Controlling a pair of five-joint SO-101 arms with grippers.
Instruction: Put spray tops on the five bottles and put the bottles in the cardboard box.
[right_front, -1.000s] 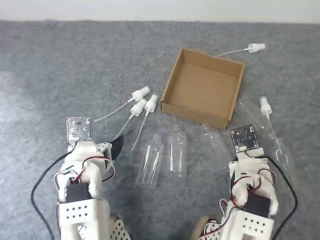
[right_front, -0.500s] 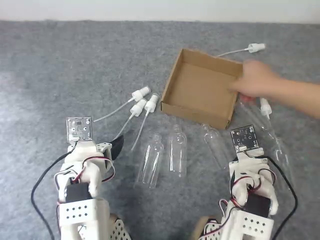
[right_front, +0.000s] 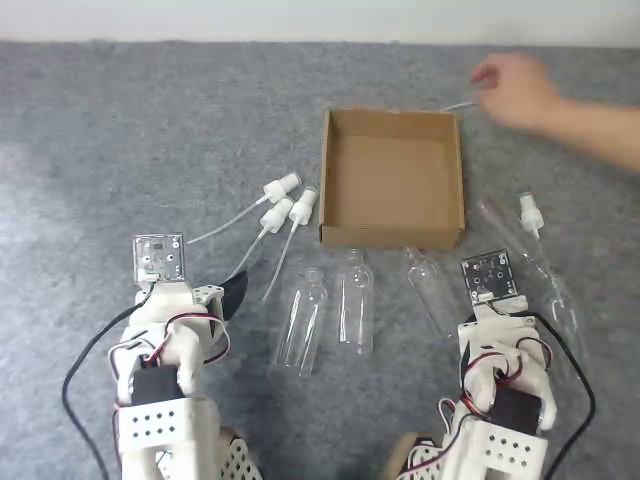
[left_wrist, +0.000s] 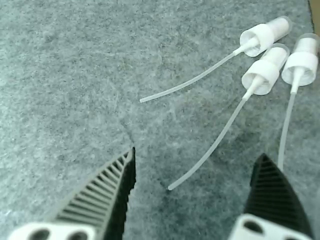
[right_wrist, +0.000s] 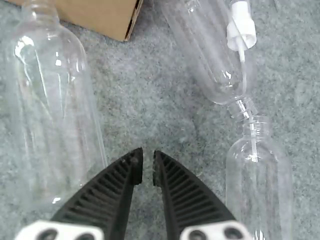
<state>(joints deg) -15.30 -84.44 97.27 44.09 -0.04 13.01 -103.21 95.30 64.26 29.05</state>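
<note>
Now | my left gripper (left_wrist: 197, 155) spread, empty, three spray tops (left_wrist: 265, 75) just ahead | my right gripper (right_wrist: 147, 157) pressed together, empty, bottles (right_wrist: 50, 100) either side | cardboard box (right_wrist: 100, 17) beyond them

— What do we see across most of the frame?
— We see a grey, felt-like mat (right_front: 150, 130), its fibres coarse and mottled.
— And along the top edge?
— There we make out a pale wall strip (right_front: 250, 18), plain and unmarked.

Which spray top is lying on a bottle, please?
The lone spray top right of the box, resting across a bottle; the three tops left of the box lie on the carpet.
</note>
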